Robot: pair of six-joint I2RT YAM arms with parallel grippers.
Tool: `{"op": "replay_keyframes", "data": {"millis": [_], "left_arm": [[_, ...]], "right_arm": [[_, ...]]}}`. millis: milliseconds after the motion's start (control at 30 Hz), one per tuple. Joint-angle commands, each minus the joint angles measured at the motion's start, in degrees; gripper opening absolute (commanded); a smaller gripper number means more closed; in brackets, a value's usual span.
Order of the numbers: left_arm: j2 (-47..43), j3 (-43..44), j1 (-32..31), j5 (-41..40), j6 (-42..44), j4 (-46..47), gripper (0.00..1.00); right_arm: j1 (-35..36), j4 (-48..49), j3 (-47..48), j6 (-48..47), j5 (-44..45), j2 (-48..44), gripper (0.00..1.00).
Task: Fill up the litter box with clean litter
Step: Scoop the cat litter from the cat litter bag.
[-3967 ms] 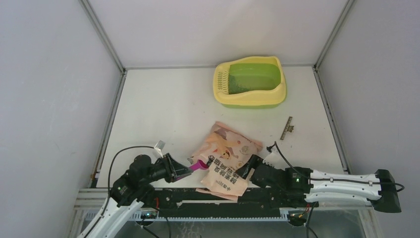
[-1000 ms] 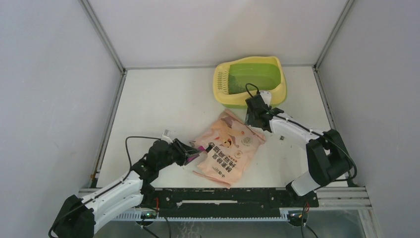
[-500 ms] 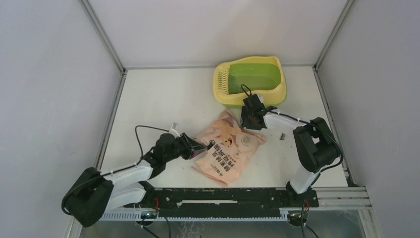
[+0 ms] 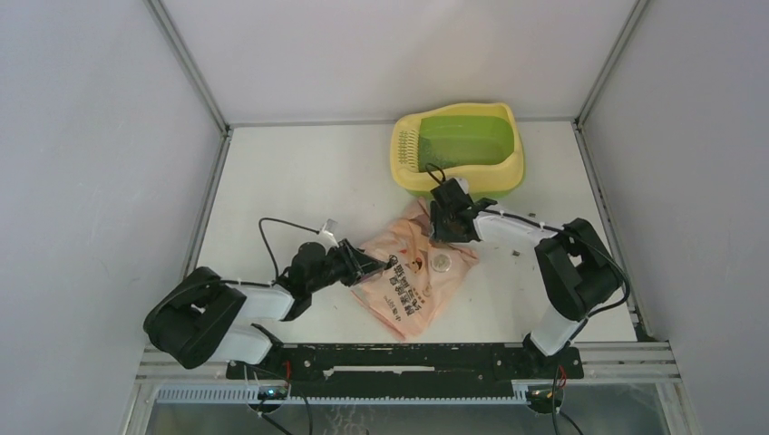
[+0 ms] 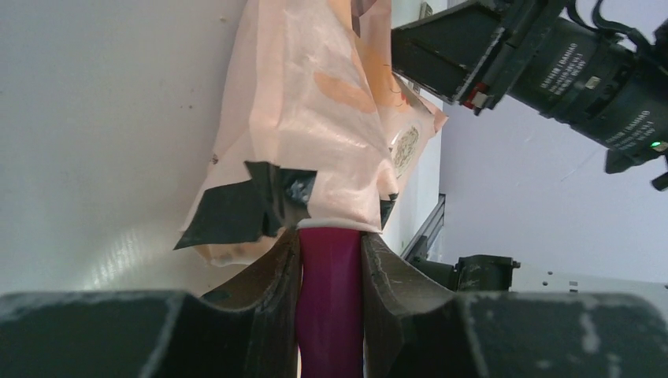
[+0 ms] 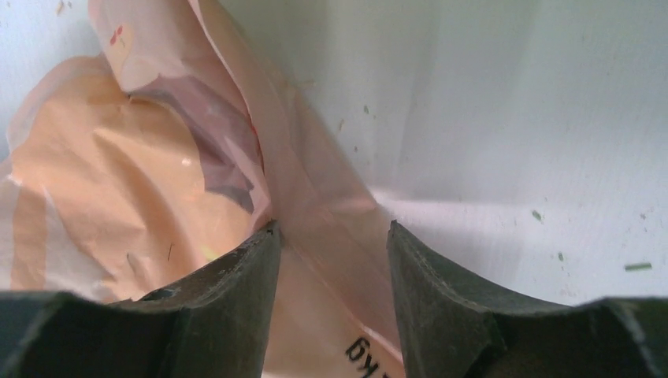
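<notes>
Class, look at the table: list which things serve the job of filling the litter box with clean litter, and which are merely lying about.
For the job:
- litter box
- peach-pink litter bag
- magenta scoop, clamped in the left pincer
- right pincer, open astride the bag's edge

Lying about:
- small dark piece beside the right arm
</notes>
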Motion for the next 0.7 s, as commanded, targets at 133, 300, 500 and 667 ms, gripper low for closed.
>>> {"op": "replay_keyframes", "data": {"millis": [133,300,500,667], "left_arm": [[10.0,-7.6,-0.1,6.1,-2.4,27.1,0.01],[20.6,-7.6,-1.8,9.1,-5.7,39.6,0.01],[19.8,-6.0,-4.2,8.0,-4.8,39.7,0.01],[19.2,-3.7,-5.0,10.1,-4.7,39.7,0.01]], "right_arm": [[1.0,-13.0,-1.3,-0.5,-0.1,-14.7,0.62],[-0.3,-15.6,-4.2,-0.7,-2.6,-23.6,0.63],[0.0,-8.6,-9.7,-0.2,-13.7,-25.3,0.62],[0.1,-6.4,-11.8,1.3,-8.4,-18.8,0.61]]}}
